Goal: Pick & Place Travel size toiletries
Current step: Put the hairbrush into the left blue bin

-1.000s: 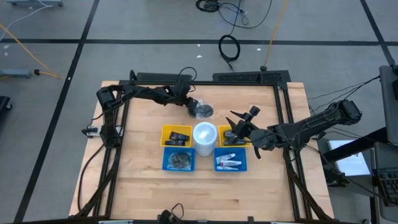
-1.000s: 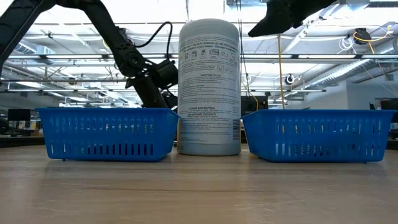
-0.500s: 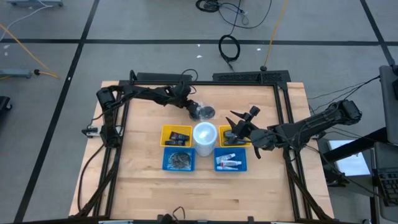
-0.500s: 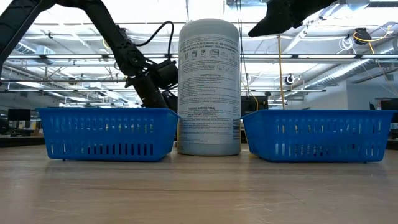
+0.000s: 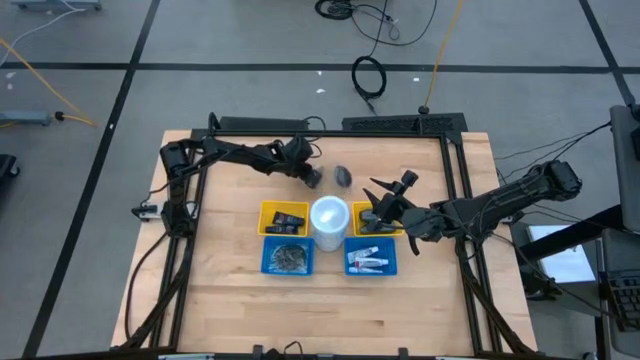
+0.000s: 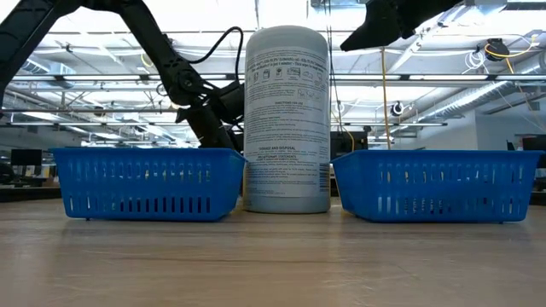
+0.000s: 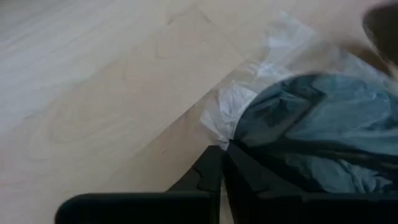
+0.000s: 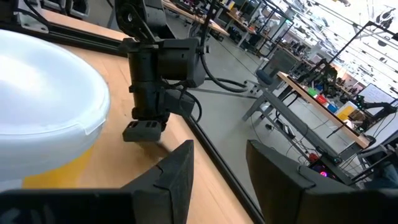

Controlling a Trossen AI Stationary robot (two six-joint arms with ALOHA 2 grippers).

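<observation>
The travel size toiletries [image 5: 367, 262], small white tubes, lie in the blue basket [image 5: 348, 268] at front right. No gripper touches them. My left gripper [image 5: 313, 178] is at the far middle of the table, shut on a clear bag of grey bits [image 5: 342, 175], which lies on the wood. The left wrist view shows the bag [image 7: 311, 124] just beyond the fingertips. My right gripper [image 5: 388, 190] hangs open, with nothing between its fingers, above the yellow bin [image 5: 358, 228] right of the white canister. My left gripper pinches the bag's clear plastic edge [image 7: 225, 138] between its two shut fingertips [image 7: 211, 171]. The fingers slant down from the table's left side. The bag's grey bulk [image 7: 323, 118] lies on the table beyond the tips.
A tall white canister [image 5: 328, 215] stands between the bins. A yellow bin with black gadgets [image 5: 285, 217] and a blue basket of grey bits [image 5: 287, 258] are left of it. Black frame rails [image 5: 455, 200] border the table. Bare wood lies along the near edge.
My left gripper has gone down and toward the table's near edge, onto the bag, and has taken hold of its edge. The bag has slid a little toward the right edge and looks more bunched than before. The right arm has kept still.
</observation>
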